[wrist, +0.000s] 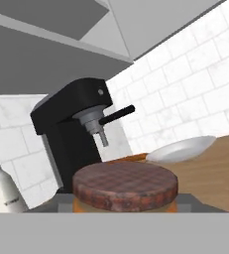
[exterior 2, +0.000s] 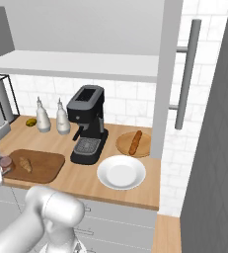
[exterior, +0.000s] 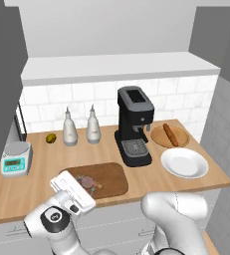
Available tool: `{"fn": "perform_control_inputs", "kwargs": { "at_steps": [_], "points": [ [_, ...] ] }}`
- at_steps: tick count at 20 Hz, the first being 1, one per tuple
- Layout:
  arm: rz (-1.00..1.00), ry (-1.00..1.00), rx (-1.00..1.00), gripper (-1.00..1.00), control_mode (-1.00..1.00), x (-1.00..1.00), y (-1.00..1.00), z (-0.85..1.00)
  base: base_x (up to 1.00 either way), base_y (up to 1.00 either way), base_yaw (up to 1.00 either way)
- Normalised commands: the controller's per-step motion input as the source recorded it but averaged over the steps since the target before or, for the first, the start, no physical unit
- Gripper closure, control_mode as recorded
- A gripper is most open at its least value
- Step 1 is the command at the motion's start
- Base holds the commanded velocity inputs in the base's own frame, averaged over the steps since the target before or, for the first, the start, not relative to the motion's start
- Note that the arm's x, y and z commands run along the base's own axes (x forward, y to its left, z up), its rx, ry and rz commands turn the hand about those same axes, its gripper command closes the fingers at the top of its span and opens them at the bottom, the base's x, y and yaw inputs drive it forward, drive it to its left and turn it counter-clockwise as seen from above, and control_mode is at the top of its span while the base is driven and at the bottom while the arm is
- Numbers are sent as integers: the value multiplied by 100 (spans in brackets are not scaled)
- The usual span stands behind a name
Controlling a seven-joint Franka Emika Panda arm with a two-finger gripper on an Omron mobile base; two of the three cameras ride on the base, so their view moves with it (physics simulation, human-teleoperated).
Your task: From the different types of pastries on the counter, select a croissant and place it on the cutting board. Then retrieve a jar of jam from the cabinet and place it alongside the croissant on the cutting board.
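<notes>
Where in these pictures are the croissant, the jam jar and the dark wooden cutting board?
croissant (exterior 2: 25,164): right base view, middle of the pastry lying on the board.
jar of jam (wrist: 125,184): hand view, top of its brown lid.
cutting board (exterior: 111,178): left base view, bare wood near its right end.

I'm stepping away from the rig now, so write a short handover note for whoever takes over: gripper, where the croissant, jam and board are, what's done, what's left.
Gripper: low over the cutting board, closed on the jar of jam, whose lid fills the bottom of the hand view.
Croissant: already lying on the cutting board.
Jar of jam: at the board beside the croissant; whether it rests on the board yet I cannot tell.
The stick-shaped pastry sits on the round wooden plate, right of the coffee machine.
Done: croissant placed, jam fetched.
Left: set the jar down next to the croissant, open, and pull the arm back.
</notes>
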Motion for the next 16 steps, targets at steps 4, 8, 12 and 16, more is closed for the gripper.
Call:
{"fn": "perform_control_inputs", "kwargs": {
  "at_steps": [4, 8, 12, 16],
  "points": [
    [0, 2, 0, 100, -100, 26, 14, -23, 0, 0, 0],
    [0, 6, 0, 100, -100, 26, 18, -8, 0, 0, 0],
    [0, 13, 0, 100, -100, 28, 23, -4, 0, 0, 0],
    [0, 18, 0, 100, -100, 24, 24, -14, 0, 0, 0]
  ]
}}
